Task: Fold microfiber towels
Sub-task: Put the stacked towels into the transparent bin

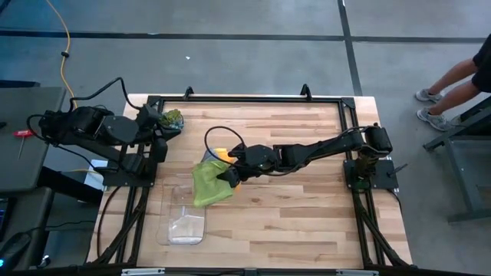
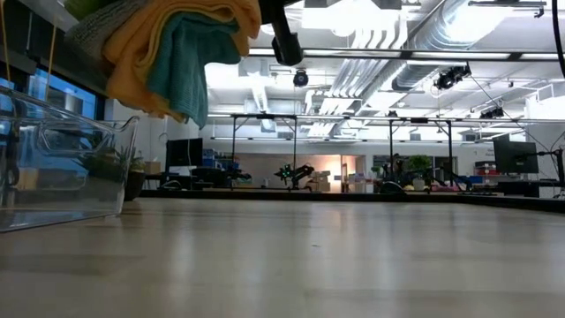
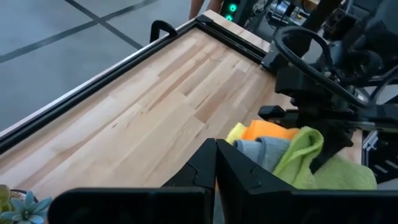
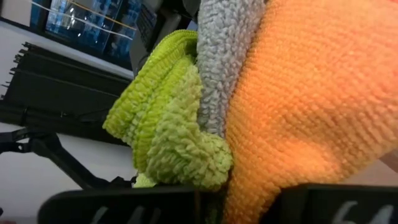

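Observation:
My right gripper [image 1: 229, 175] reaches in from the table's right and is shut on a bunch of microfiber towels [image 1: 209, 182]. Lime green [image 4: 168, 118], grey [image 4: 221, 56] and orange [image 4: 311, 106] towels fill the right wrist view. The low view also shows a yellow [image 2: 132, 53] and a teal [image 2: 181, 66] one. The bunch hangs in the air, above the far right corner of a clear plastic bin [image 1: 184, 218]. My left gripper [image 3: 216, 167] is shut and waits high at the table's far left, near the small plant [image 1: 173, 119]. My right gripper pinches several towels at once between its two fingers [image 4: 124, 208], with the lime green fold [image 4: 186, 162] and the orange cloth [image 4: 261, 186] right at them. It comes from the table's right, slanting a little downward. The bunch [image 2: 168, 44] hangs slack below the fingers, clear of the table.
The clear bin [image 2: 62, 168] stands on the near left part of the wooden table [image 1: 291, 215]. A black frame [image 1: 245, 98] runs along the table's far edge. A person's legs [image 1: 453, 84] show on the floor beyond the far right corner.

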Motion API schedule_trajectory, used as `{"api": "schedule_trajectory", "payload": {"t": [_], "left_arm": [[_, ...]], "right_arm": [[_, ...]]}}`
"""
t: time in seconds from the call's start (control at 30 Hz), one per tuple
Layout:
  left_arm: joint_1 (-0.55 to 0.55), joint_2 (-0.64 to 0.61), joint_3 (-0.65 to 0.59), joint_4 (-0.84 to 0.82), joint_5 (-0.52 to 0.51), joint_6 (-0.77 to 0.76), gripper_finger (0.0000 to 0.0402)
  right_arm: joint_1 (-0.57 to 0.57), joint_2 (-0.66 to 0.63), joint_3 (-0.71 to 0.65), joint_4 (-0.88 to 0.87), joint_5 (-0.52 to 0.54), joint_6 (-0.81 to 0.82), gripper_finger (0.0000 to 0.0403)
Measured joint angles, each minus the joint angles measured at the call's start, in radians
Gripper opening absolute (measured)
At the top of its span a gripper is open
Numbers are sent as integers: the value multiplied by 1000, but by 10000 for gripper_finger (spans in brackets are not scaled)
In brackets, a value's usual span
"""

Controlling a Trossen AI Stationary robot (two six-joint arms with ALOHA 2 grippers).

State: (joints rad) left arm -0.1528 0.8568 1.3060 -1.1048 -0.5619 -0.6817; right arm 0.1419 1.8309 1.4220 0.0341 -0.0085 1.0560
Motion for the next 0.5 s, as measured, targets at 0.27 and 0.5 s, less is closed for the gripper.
{"api": "schedule_trajectory", "payload": {"t": [0.27, 0.5], "left_arm": [[-1, -2, 0, 0, -2, -7, 0], [-1, -2, 0, -24, 0, -24, 0]], "right_arm": [[3, 0, 0, 0, -3, 0, 26], [3, -1, 0, 0, -3, 0, 26]]}}
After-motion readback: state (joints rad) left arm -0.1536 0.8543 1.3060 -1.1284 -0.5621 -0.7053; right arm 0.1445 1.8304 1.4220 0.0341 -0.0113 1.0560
